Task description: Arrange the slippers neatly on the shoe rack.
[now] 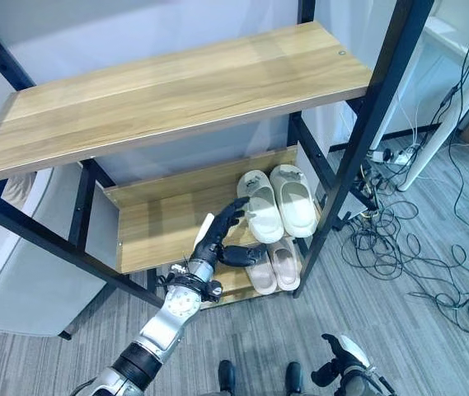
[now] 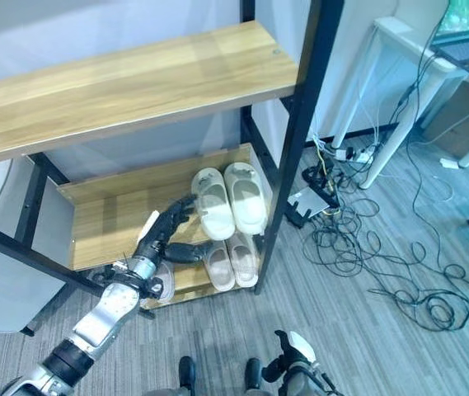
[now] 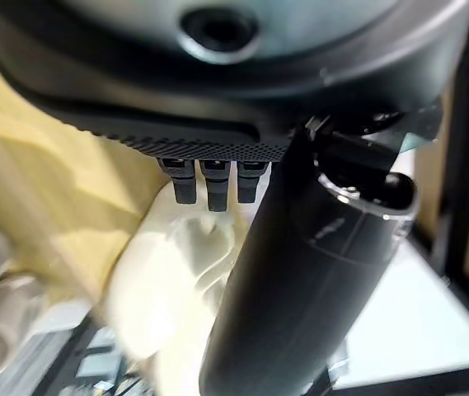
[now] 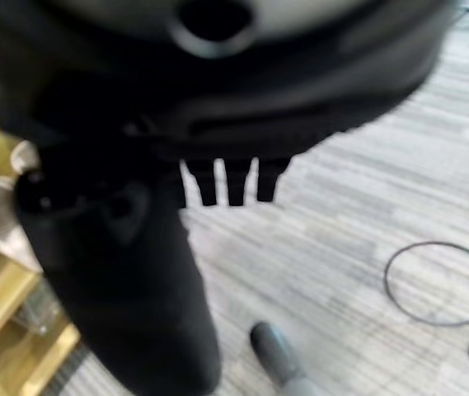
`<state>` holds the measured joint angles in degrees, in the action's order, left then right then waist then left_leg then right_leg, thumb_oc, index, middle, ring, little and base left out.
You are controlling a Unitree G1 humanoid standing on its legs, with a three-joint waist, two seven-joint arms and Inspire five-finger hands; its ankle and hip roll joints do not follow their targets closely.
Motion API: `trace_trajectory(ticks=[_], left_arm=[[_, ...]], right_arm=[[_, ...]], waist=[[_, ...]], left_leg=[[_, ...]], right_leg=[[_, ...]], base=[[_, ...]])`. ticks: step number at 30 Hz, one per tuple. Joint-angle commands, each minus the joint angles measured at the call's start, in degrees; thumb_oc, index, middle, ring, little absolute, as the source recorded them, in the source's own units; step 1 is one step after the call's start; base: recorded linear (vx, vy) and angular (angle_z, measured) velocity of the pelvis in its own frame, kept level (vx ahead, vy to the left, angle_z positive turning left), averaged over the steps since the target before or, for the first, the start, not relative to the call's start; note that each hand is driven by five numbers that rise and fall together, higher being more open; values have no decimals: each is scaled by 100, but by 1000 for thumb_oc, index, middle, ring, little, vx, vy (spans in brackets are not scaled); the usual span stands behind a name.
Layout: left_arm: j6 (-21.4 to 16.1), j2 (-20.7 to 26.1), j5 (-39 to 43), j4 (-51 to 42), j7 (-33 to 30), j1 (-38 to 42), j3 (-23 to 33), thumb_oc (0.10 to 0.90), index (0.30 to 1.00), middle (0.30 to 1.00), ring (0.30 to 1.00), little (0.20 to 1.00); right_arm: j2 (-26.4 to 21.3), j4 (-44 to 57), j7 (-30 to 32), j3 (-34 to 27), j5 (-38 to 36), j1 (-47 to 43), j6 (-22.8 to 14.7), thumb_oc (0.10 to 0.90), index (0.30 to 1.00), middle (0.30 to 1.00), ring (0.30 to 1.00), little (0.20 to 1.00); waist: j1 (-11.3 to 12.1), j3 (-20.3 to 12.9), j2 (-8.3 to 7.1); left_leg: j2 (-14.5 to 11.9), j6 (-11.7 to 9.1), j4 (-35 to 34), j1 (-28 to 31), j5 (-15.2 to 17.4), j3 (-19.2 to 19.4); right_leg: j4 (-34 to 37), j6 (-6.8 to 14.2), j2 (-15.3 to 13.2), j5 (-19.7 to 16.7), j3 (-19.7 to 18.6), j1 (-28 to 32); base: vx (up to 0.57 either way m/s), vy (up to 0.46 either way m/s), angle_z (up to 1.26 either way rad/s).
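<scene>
A pair of cream slippers (image 1: pixel 277 202) lies side by side at the right end of the rack's middle shelf (image 1: pixel 160 219). Below them, a smaller beige pair (image 1: pixel 272 266) rests on the bottom shelf. My left hand (image 1: pixel 222 237) reaches in over the middle shelf's front edge, open, with its fingertips (image 1: pixel 239 204) at the left cream slipper (image 3: pixel 172 285) and its thumb (image 1: pixel 244 254) stretched out over the beige pair. I cannot tell whether the fingertips touch the slipper. My right hand (image 1: pixel 343 361) hangs low over the carpet in front of the rack, open and holding nothing.
The broad wooden top shelf (image 1: pixel 176 87) overhangs the work. A black slanting post (image 1: pixel 358 148) stands just right of the slippers. Tangled cables (image 1: pixel 415 247) cover the floor to the right, by a white table leg (image 1: pixel 432 140). A grey cushion (image 1: pixel 28 272) sits at the left.
</scene>
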<state>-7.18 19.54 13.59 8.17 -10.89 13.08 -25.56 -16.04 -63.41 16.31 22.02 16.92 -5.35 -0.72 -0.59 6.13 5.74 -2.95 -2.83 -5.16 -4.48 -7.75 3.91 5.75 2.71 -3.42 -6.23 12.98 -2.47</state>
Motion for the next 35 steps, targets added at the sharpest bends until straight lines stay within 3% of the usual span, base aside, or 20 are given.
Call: trace_trajectory(ticks=[1,9,15,18,27,35], left_arm=[[-548,88,200,-435,181,133,237,800,900,900,900,900],[-419,589,83,-434,804,-1625,690,800,900,900,900,900],[-248,574,-173,252,960,-2250,897,800,900,900,900,900],[-160,484,-514,908,925,-2249,926,800,900,900,900,900],[168,-222,-1874,4208,340,-1625,952,800,900,900,900,900],[249,-517,-2063,5453,55,-1327,1071,800,900,900,900,900]], right_arm=[[84,-268,30,22,-54,-183,-73,800,900,900,900,900],[83,-301,-59,-251,-138,-71,-71,800,900,900,900,900],[75,-319,-88,-328,-117,64,-94,800,900,900,900,900],[90,-292,-107,-360,-162,102,-130,800,900,900,900,900],[135,-476,-96,-351,-220,85,-195,800,900,900,900,900],[233,-717,-26,-538,-497,100,-203,800,900,900,900,900]], waist=[[261,-377,-182],[660,-441,-387],[819,-479,-502],[832,-481,-532],[687,-510,-562],[532,-579,-533]], left_leg=[[51,-246,16,-56,549,-146],[42,-255,16,36,526,-398],[40,-229,16,80,515,-520],[42,-222,16,92,510,-562],[29,-187,16,158,530,-498],[37,-155,16,256,602,-389]], right_leg=[[-75,309,-352,693,394,70],[-75,275,-322,747,689,322],[-75,261,-306,780,834,455],[-75,257,-304,785,881,494],[-75,245,-286,772,801,501],[-75,263,-290,775,675,514]], base=[[-7,-8,16],[1,-11,16],[5,5,19],[-3,6,6],[5,23,4],[15,25,-4]])
